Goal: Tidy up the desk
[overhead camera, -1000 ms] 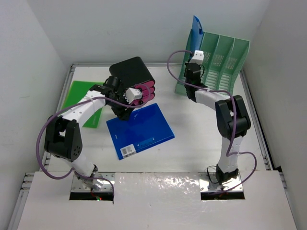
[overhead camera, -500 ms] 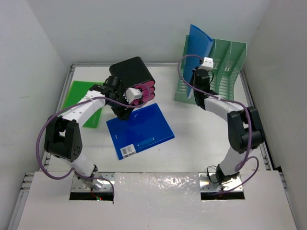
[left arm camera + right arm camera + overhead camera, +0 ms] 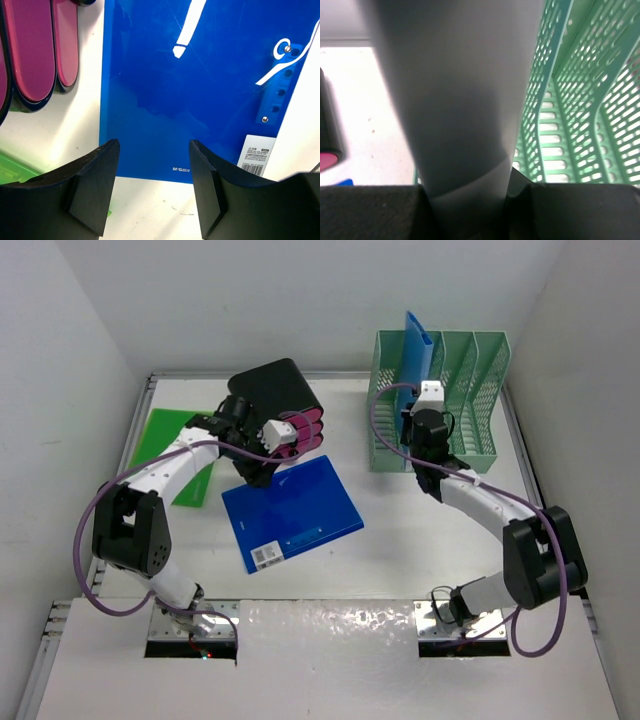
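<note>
On the desk (image 3: 420,540) filling the frame's middle, the right fingers (image 3: 370,212) pinch an upright blue folder (image 3: 416,335) in the green rack (image 3: 475,390) at upper right, which could topple if tugged sideways, while the left fingers (image 3: 92,185) hang parted and empty over a flat blue binder (image 3: 290,505).

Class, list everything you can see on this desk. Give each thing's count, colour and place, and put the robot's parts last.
desk: one, white, under everything
rack: one, green, far right
standing folder: one, blue, in the rack's left slot
flat folder: one, blue, mid-desk
green folder: one, green, far left, flat
drawer box: one, black with pink drawers, far side, left of middle
left gripper: one, black, open above the flat folder
right gripper: one, black, shut on the standing folder
</note>
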{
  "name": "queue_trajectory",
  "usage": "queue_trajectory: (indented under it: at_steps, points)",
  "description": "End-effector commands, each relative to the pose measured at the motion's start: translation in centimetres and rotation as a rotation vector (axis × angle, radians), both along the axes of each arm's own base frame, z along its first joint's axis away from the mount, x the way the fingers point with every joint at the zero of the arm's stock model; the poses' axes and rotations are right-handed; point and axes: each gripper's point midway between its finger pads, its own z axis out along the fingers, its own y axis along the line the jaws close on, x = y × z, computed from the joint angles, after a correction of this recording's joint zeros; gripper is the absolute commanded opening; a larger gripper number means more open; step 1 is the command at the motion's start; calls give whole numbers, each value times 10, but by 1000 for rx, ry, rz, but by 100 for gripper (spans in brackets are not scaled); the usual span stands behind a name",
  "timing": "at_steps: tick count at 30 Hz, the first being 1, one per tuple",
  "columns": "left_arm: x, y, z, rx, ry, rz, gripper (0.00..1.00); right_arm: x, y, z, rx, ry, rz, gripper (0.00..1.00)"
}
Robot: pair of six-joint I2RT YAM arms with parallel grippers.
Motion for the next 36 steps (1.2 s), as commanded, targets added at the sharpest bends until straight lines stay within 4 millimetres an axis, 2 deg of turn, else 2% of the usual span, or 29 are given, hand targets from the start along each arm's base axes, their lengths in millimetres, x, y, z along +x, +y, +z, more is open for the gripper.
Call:
queue_trajectory:
  at_steps: [1, 3, 4, 7, 9, 11, 18, 20, 24, 28, 34, 36]
  points:
    - [7, -12, 26, -53, -73, -29, 56, -2, -7, 43, -72, -110, 23, 0]
    - [10, -10, 26, -46, -79, -25, 56, -1, -11, 64, -93, -169, 10, 0]
    - [10, -11, 26, -46, -77, -25, 56, 1, -11, 82, -87, -221, 7, 0]
    - [13, -12, 27, -48, -76, -25, 56, 6, -1, 106, -87, -279, 60, 0]
    - [14, -12, 29, -51, -82, -25, 56, 11, 7, 117, -80, -301, 94, 0]
    - [14, -12, 29, -49, -84, -26, 56, 14, 13, 119, -87, -306, 127, 0]
    - [15, -11, 32, -43, -93, -27, 56, 17, 8, 155, -16, -431, 74, 0]
    - [19, -11, 34, -43, -109, -29, 56, 19, 12, 166, 9, -469, 81, 0]
    - [24, -15, 37, -52, -103, -33, 56, 22, 22, 169, 58, -473, 119, 0]
    - [28, -17, 35, -56, -110, -40, 56, 19, 15, 175, 45, -507, 77, 0]
    - [37, -19, 27, -46, -90, -44, 56, 37, 25, 177, 20, -553, 107, 0]
    - [40, -20, 29, -48, -85, -39, 56, 46, 29, 162, 5, -543, 114, 0]
